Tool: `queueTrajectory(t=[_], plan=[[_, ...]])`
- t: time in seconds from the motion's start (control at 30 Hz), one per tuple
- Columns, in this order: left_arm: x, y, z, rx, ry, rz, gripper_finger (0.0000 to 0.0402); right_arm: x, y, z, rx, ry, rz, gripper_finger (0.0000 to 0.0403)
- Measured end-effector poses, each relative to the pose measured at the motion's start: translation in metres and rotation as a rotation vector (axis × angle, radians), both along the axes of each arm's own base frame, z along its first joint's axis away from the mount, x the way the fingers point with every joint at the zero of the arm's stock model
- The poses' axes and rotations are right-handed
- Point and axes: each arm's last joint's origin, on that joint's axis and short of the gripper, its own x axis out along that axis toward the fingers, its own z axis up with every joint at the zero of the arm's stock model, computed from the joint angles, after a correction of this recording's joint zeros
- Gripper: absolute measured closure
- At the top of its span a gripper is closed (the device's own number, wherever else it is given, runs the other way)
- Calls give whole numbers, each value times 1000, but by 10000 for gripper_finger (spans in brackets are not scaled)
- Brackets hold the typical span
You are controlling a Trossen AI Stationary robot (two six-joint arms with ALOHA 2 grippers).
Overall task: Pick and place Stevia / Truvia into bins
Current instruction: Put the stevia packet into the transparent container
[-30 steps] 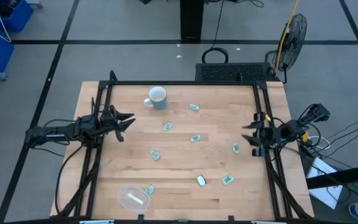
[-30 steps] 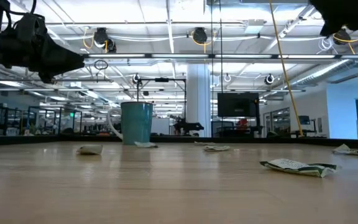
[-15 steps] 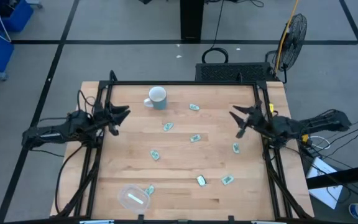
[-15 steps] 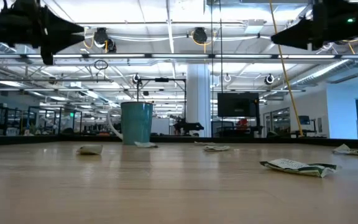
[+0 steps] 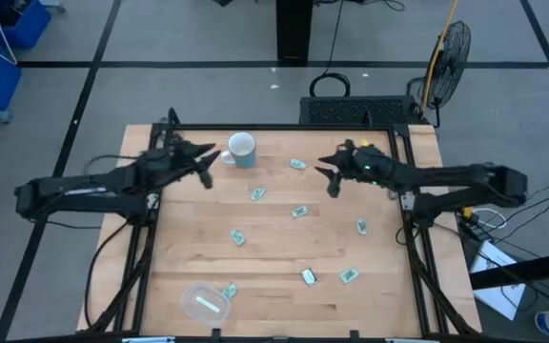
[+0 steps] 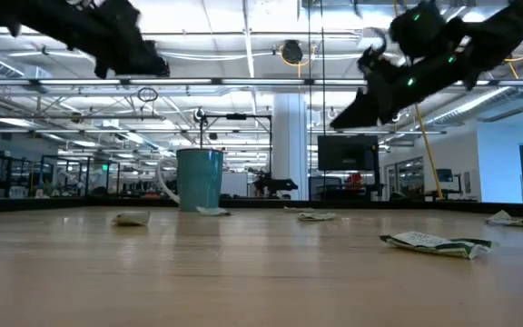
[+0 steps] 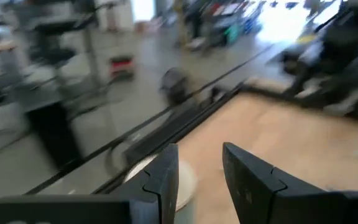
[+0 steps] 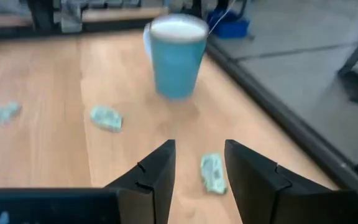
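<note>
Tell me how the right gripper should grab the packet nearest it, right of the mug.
The packet lies flat on the table, so the right gripper should probably come straight down and pinch across its short sides, fingers open just wider than the packet.

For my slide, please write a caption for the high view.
Both arms reach over a wooden table scattered with Stevia packets, a mug and a clear bin.

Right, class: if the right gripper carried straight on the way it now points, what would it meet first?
Probably a Stevia packet: in the right wrist view it lies on the table just beyond the open right gripper. The mug stands farther along that line. Depth is hard to judge, since the gripper hangs above the table.
</note>
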Motion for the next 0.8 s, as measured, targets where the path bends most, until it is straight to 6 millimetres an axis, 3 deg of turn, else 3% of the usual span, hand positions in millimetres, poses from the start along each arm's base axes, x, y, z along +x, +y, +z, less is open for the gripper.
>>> queueTrajectory(t=[0.17, 0.33, 0.63, 0.8], plan=[[14, 14, -7, 19, -1, 112, 271, 18, -20, -35, 8, 34, 0, 271], [17, 17, -1, 67, -41, 96, 271, 28, -32, -67, 41, 43, 34, 271], [17, 18, 1, 81, -59, 85, 271, 64, -62, -97, 100, 162, 54, 271], [17, 18, 1, 87, -58, 76, 271, 67, -63, -104, 115, 199, 27, 277]])
